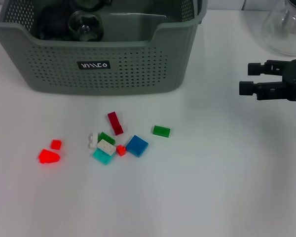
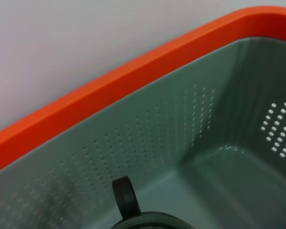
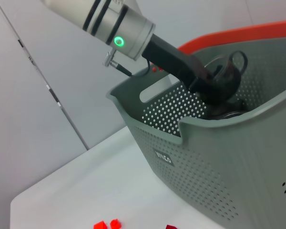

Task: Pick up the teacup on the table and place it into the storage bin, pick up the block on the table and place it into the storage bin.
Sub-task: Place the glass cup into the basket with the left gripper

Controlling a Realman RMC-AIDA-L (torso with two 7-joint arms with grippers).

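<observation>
The grey-green storage bin (image 1: 138,64) stands at the back of the table. My left gripper (image 1: 71,23) reaches down inside it, shut on the dark glass teacup (image 1: 87,25). From the right wrist view the left gripper (image 3: 210,88) holds the teacup (image 3: 229,71) within the storage bin (image 3: 205,157). The left wrist view shows only the teacup handle (image 2: 126,198) against the bin wall (image 2: 157,143). Several blocks lie in front of the bin: a dark red block (image 1: 115,123), a green block (image 1: 161,131) and a blue block (image 1: 137,145). My right gripper (image 1: 249,78) hovers open at the right, holding nothing.
More blocks sit in a cluster: white (image 1: 106,146), teal (image 1: 102,156), small red (image 1: 121,150). Two red pieces (image 1: 49,156) lie apart to the left. A clear glass vessel (image 1: 286,29) stands at the back right, behind the right gripper.
</observation>
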